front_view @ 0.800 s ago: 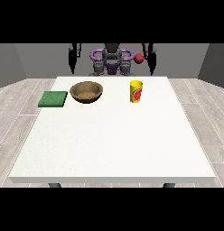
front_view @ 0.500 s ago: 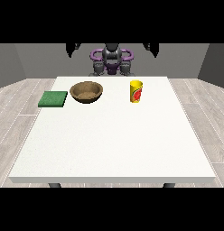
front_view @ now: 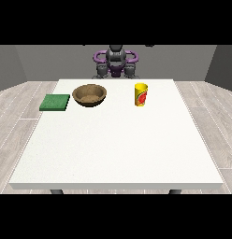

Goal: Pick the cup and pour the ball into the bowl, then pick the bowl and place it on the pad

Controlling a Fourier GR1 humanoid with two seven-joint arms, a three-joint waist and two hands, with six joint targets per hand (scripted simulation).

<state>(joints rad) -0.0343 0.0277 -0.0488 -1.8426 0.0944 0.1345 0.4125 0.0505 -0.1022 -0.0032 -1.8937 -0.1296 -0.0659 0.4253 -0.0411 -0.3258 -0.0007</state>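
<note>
from my seat the white table [front_view: 118, 149] fills most of the frame, running from the middle down to the lower edge; the robot [front_view: 116, 61] sits small at top centre behind it, and i cannot make out either hand in this view, so whether they are released or clenched i can't tell; the brown bowl [front_view: 90, 94] stands upper left of centre, well apart from the yellow cup [front_view: 141, 94] at upper right of centre; the green pad [front_view: 55, 102] lies flat just left of the bowl, near but not touching it; the cup stands upright, and any ball inside is hidden from here; i judge the cup light, stiff and smooth-sided, best taken round its middle and kept level until over the bowl; the bowl looks rigid, with the rim to grasp.
</note>
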